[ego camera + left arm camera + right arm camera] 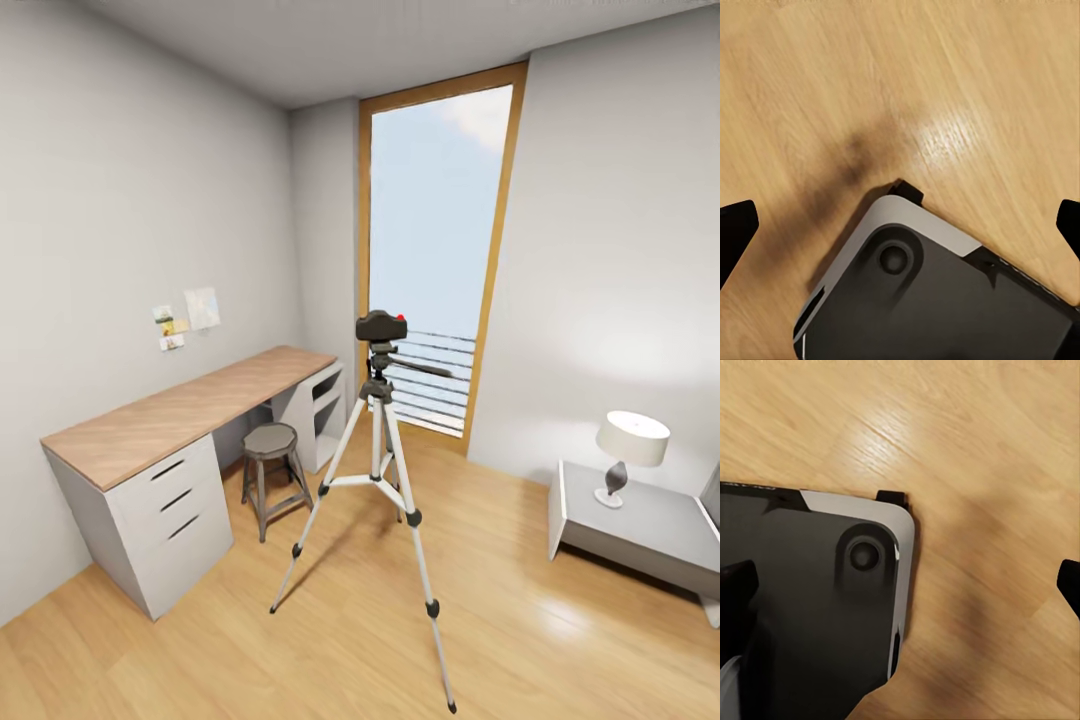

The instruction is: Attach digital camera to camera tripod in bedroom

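In the head view the camera tripod (378, 440) stands in the middle of the bedroom on the light wood floor, its three silver-white legs spread and its black pan handle pointing right. The digital camera (380, 326), black with a red dot on top, sits on the tripod's dark head. My left gripper (900, 225) is open, its dark fingertips (735, 232) at the picture's edges, hanging over the floor and a corner of my own base. Over the floor and base as well, my right gripper (902, 585) is open with nothing between its fingers.
A wood-topped white desk (190, 410) runs along the left wall with a grey stool (272, 465) beside it. Behind the tripod is the tall wood-framed window (435, 250). At the right a low grey stand (640, 530) carries a lamp (630, 450).
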### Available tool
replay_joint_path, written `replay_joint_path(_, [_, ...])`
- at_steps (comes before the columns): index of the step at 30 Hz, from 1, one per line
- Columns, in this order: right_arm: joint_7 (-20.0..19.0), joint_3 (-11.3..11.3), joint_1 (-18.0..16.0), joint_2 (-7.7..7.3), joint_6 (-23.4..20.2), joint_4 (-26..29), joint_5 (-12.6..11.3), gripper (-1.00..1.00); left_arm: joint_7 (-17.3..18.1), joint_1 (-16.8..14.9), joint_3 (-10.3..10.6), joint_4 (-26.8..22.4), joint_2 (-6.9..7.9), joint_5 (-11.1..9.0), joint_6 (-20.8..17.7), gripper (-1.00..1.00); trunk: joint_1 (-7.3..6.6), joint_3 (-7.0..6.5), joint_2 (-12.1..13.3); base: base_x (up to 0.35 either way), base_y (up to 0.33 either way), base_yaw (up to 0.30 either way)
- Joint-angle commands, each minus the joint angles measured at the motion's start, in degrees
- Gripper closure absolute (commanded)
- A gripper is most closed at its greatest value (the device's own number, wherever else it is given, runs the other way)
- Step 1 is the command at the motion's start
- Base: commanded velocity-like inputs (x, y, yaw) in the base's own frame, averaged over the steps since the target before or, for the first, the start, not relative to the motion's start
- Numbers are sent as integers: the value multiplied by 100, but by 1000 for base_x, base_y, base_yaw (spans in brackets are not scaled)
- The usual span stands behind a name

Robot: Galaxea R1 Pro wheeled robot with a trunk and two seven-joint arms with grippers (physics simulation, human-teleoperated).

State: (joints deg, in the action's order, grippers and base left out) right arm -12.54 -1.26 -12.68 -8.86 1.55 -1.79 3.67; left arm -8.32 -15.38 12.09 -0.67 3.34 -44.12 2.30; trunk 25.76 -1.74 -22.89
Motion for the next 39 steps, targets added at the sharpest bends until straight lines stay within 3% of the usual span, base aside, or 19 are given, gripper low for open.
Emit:
replay_joint_path(1, [-11, -8, -6, -2, 13, -14, 38, -100, -20, 0, 48, -3, 0, -44, 7, -100, 2, -5, -3, 0, 0, 0])
replay_joint_path(26, [9, -11, -6, 1, -24, -14, 38, -100, -20, 0, 50, -3, 0, -42, 7, -100, 2, -185, -3, 0, 0, 0])
replay_joint_path(39, [66, -22, -6, 3, 48, -15, 32, -100, -20, 0, 50, -3, 0, -43, 7, -100, 2, -195, -3, 0, 0, 0])
